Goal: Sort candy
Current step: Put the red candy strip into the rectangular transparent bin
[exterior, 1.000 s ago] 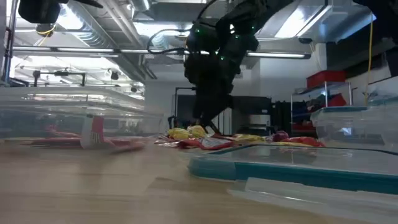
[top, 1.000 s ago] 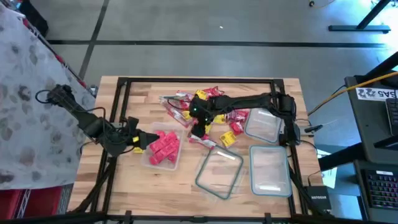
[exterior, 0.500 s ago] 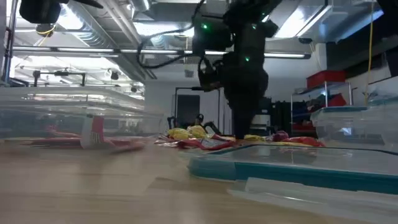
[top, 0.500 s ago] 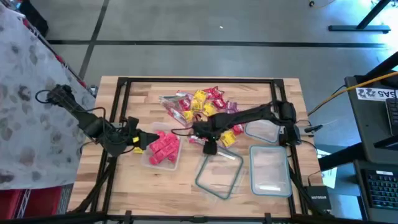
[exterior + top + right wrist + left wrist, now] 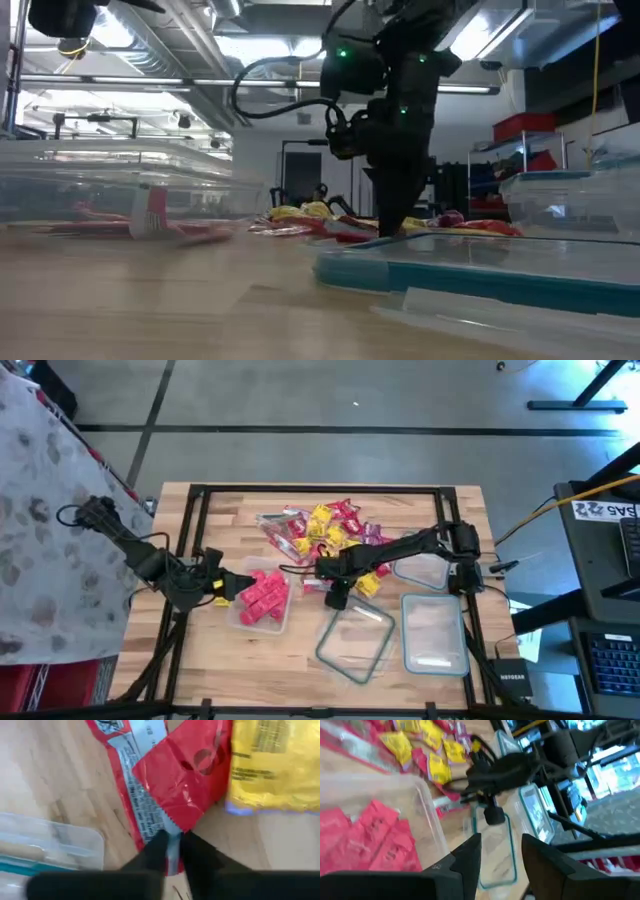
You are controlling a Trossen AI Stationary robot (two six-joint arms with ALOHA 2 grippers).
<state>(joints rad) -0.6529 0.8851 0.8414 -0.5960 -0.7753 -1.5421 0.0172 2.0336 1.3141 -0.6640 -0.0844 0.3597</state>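
Observation:
A pile of candy [image 5: 325,530] in red, yellow and purple wrappers lies on the table's far middle. Several pink pieces [image 5: 265,595] fill a clear container [image 5: 245,618] at the left. My left gripper [image 5: 228,582] hovers open at that container's left side, and the left wrist view shows nothing between its fingers [image 5: 467,862]. My right gripper [image 5: 336,598] is down at the table just near of the pile. It is shut on a long red-and-silver candy wrapper [image 5: 165,785] that lies flat on the wood. My right gripper pinches the red wrapper's silvery end strip [image 5: 172,836] between its two fingers [image 5: 152,855]. The fingers come from above, pointing down at the table. The rest of the wrapper lies flat on the table, stretching away from the fingers.
Three empty clear containers stand on the right half: a tilted one [image 5: 352,650] close beside my right gripper, one [image 5: 433,655] at the near right, and one [image 5: 420,572] under the right arm. A yellow piece [image 5: 272,765] lies next to the held wrapper.
My right gripper has left the candy pile and moved toward the table's near edge. It has come down beside the tilted empty container, at the red wrapper, and has stayed there for the last half second. The left arm has kept still.

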